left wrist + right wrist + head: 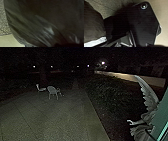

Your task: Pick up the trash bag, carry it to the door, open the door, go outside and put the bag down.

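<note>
While the trash bag (pixel 28 23) is bulging near the robot's plate (pixel 139 21): snagging could be tearing it.
Both grippers: whether clamping or gaping, cannot tell.

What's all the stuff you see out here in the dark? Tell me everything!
Trash bag: 1, dark, in both wrist views
White piece: 1, white, at the bag's edge
Chairs: at least 2, pale, on the paving, left
Paving: 1 area, grey-green, ahead
Bushes: count unclear, dark green, right of the paving
Winged statue: 1, pale grey, right
Panel: 1, green, far right
Lights: several, whitish, far off
Bright strip: 1, yellowish, beyond the bushes
Robot's plate: 1, black, right wrist view
Robot's bar: 1, dark grey, beside the plate
</note>
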Robot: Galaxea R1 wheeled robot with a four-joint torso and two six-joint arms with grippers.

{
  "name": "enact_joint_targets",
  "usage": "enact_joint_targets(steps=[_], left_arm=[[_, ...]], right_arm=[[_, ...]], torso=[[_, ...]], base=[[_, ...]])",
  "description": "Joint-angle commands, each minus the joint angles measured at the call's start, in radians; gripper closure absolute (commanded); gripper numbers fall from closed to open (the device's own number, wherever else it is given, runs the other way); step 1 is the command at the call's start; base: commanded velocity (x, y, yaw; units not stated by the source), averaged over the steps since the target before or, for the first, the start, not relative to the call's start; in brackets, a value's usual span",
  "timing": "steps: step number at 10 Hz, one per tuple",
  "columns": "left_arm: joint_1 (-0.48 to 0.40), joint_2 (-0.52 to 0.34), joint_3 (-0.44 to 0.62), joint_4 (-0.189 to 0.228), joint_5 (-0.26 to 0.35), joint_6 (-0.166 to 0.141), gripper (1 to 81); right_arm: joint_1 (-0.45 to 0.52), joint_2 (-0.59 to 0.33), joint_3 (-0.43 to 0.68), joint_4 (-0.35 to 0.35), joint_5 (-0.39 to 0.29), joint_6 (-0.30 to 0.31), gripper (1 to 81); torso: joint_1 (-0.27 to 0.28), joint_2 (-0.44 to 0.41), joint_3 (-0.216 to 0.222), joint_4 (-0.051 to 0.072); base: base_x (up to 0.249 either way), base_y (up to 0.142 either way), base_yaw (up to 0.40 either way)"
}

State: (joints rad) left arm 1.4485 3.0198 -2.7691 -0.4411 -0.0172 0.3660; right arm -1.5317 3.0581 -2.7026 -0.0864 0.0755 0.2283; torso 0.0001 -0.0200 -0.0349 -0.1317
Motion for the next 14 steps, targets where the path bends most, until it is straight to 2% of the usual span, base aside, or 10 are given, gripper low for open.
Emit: enact_joint_targets(steps=[1, 2, 3, 4, 5, 6, 7, 11, 13, 14], left_arm=[[-0.056, -0.004, -0.001, -0.007, 0.057, 0.002, 81.1], [-0.058, -0.004, -0.003, -0.007, 0.057, 0.002, 81.1], [-0.058, -0.004, -0.003, -0.008, 0.057, 0.001, 81.1], [-0.062, -0.005, -0.003, -0.008, 0.056, -0.004, 81.1], [-0.07, -0.008, -0.001, -0.011, 0.053, -0.012, 81.1], [-0.09, -0.021, 0.005, -0.025, 0.057, -0.015, 81.1], [-0.111, -0.039, 0.026, -0.033, 0.06, -0.015, 81.1], [-0.187, -0.175, 0.231, -0.039, 0.092, -0.016, 81.1], [-0.266, -0.24, 0.27, -0.088, 0.156, -0.016, 81.1], [-0.314, -0.263, 0.27, -0.116, 0.195, -0.016, 81.1]], right_arm=[[0.049, 0.003, 0.008, 0.005, -0.051, -0.003, 1.0], [0.047, 0.003, 0.009, 0.004, -0.051, -0.006, 1.0], [0.047, 0.003, 0.009, 0.004, -0.051, -0.006, 1.0], [0.046, 0.003, 0.009, 0.002, -0.051, -0.007, 1.0], [0.046, 0.001, 0.008, 0.002, -0.051, -0.007, 1.0], [0.044, 0.001, 0.008, -0.003, -0.053, -0.009, 1.0], [0.044, 0.001, 0.009, -0.019, -0.053, -0.009, 1.0], [0.043, 0.001, 0.017, -0.027, -0.054, -0.018, 1.0], [0.043, 0.001, 0.02, -0.027, -0.056, -0.02, 1.0], [0.043, 0.001, 0.02, -0.027, -0.057, -0.02, 1.0]], torso=[[0.0, 0.0, 0.0, 0.097], [0.0, 0.0, 0.0, 0.114], [0.0, 0.0, 0.0, 0.143], [0.0, 0.0, 0.0, 0.181], [0.0, 0.0, 0.0, 0.117], [0.0, 0.0, 0.0, 0.147], [0.0, 0.0, -0.062, 0.161], [0.0, 0.0, -0.18, 0.165], [0.0, 0.0, -0.248, 0.165], [0.0, 0.0, -0.188, 0.166]], base=[[0.0, 0.0, 0.0], [0.0, 0.0, 0.0], [0.0, 0.0, 0.0], [0.0, 0.0, 0.0], [0.0, 0.0, 0.0], [0.0, 0.0, 0.0], [0.0, 0.0, 0.0], [0.0, 0.0, 0.0], [0.0, 0.0, 0.0], [0.0, 0.0, 0.0]])
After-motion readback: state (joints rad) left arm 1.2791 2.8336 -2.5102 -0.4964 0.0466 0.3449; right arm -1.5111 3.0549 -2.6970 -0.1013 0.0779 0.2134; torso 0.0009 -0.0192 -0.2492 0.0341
